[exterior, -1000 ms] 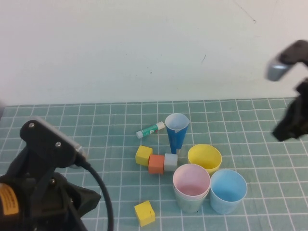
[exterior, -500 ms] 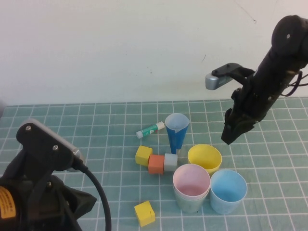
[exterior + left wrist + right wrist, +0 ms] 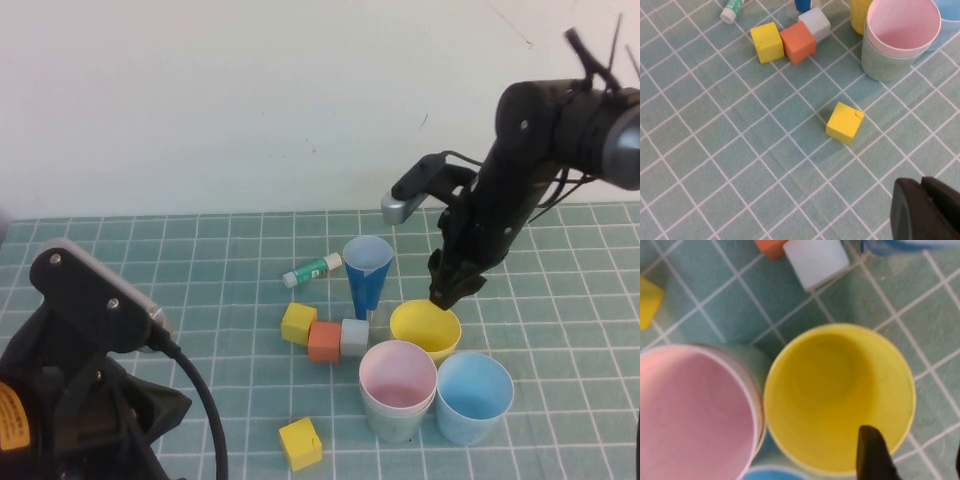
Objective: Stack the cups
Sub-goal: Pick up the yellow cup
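Meanwhile, the yellow cup point(image 3: 425, 328) stood upright on the green grid mat point(image 3: 560, 300), and everything else sat around it. Just nearer the robot, the pink cup point(image 3: 398, 378) sat nested inside the green cup point(image 3: 392, 422), touching the yellow cup's rim, with the light blue cup point(image 3: 474, 395) just beside that pair on the robot's right. Above the yellow cup's far rim hung the right gripper point(image 3: 447, 290), pointing down; in the right wrist view one dark finger point(image 3: 873, 453) showed over the inside of the rim and the other at the frame's edge outside it, so the jaws stood apart, holding nothing. The dark blue cone cup point(image 3: 367, 275) stood just beyond the yellow cup, toward the robot's left. The left gripper point(image 3: 927, 210) hovered well away from the yellow cup, low on the robot's left, its jaws pressed together and empty.
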